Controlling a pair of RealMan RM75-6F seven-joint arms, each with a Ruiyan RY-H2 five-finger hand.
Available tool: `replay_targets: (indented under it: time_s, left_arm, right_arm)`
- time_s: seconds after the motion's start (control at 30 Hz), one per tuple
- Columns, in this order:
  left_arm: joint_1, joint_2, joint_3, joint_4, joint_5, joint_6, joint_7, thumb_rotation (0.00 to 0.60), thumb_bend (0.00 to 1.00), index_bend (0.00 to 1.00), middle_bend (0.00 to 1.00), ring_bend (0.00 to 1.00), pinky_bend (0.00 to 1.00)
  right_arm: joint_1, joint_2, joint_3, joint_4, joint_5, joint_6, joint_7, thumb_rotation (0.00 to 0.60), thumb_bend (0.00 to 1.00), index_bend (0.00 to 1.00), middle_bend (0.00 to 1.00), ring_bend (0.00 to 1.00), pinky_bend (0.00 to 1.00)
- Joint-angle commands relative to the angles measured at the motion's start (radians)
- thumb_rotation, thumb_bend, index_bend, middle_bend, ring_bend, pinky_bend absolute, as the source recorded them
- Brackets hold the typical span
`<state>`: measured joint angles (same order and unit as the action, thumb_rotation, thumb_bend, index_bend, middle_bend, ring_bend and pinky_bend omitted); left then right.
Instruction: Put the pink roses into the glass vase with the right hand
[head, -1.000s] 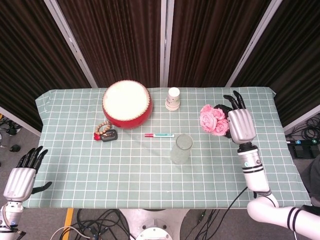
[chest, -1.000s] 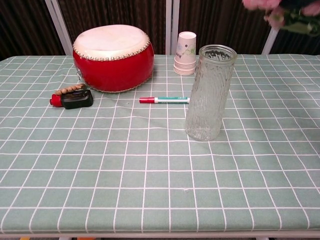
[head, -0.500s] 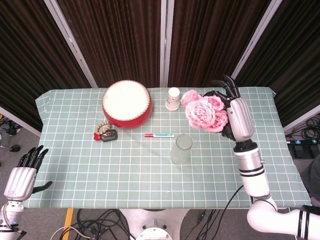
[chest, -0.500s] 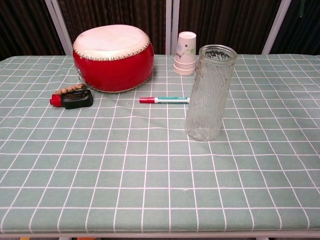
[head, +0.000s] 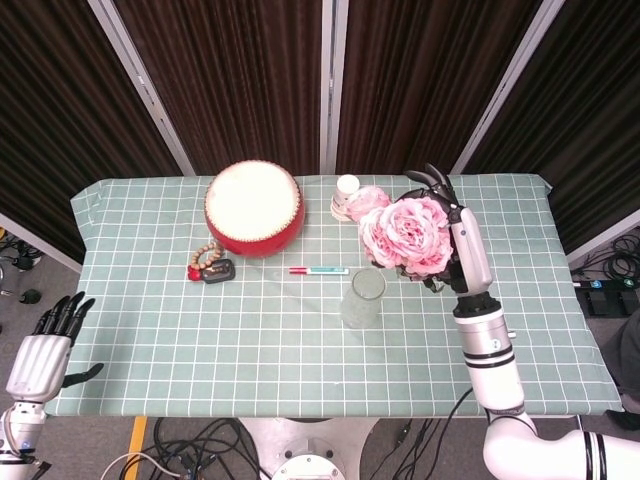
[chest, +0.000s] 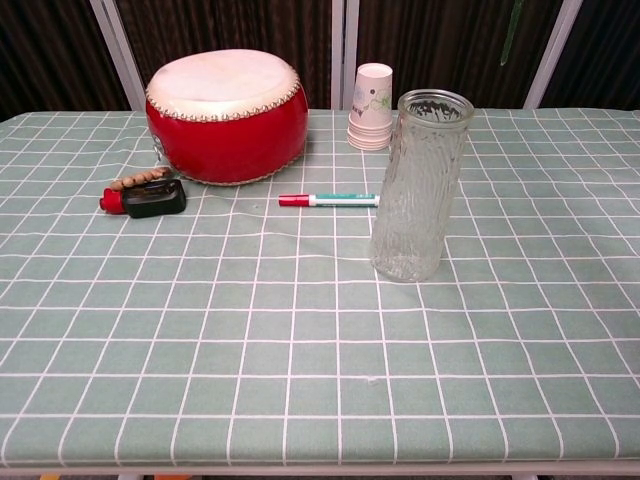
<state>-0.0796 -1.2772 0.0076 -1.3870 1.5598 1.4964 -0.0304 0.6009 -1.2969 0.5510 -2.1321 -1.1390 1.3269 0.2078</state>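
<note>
Checked table (head: 150, 330) — right robot hand (head: 462, 250) grips pink roses (head: 405, 232), raised beside glass vase (head: 363, 298).

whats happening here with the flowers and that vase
The right hand holds a bunch of pink roses up in the air, close beside and above the glass vase. The vase stands upright and empty on the checked table, so the roses are not in yet. The left hand hangs open off the table's near left corner, holding nothing.
</note>
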Motion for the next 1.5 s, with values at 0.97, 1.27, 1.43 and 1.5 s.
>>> replay_targets:
  time_s: [0.97, 1.27, 1.43, 1.5]
  left_arm:
    - [0.008, -0.004, -0.002, 0.039, -0.014, 0.001, -0.041, 0.6, 0.0, 0.07, 0.0, 0.0, 0.16]
    - [0.009, -0.01, 0.001, 0.062, -0.014, -0.004, -0.051, 0.6, 0.0, 0.07, 0.0, 0.0, 0.16]
    - [0.011, -0.014, 0.001, 0.071, -0.016, -0.005, -0.057, 0.6, 0.0, 0.07, 0.0, 0.0, 0.16]
    - [0.011, -0.015, 0.001, 0.073, -0.016, -0.005, -0.057, 0.6, 0.0, 0.07, 0.0, 0.0, 0.16]
  right_arm:
    - [0.026, -0.123, -0.096, 0.337, -0.125, -0.164, 0.447, 0.6, 0.1, 0.55, 0.57, 0.16, 0.0]
    - [0.035, -0.15, -0.137, 0.448, -0.166, -0.204, 0.556, 0.6, 0.01, 0.55, 0.57, 0.15, 0.0]
    - [0.044, -0.155, -0.156, 0.504, -0.199, -0.228, 0.622, 0.6, 0.0, 0.52, 0.55, 0.12, 0.0]
    - [0.05, -0.153, -0.167, 0.523, -0.22, -0.241, 0.649, 0.6, 0.0, 0.48, 0.52, 0.1, 0.0]
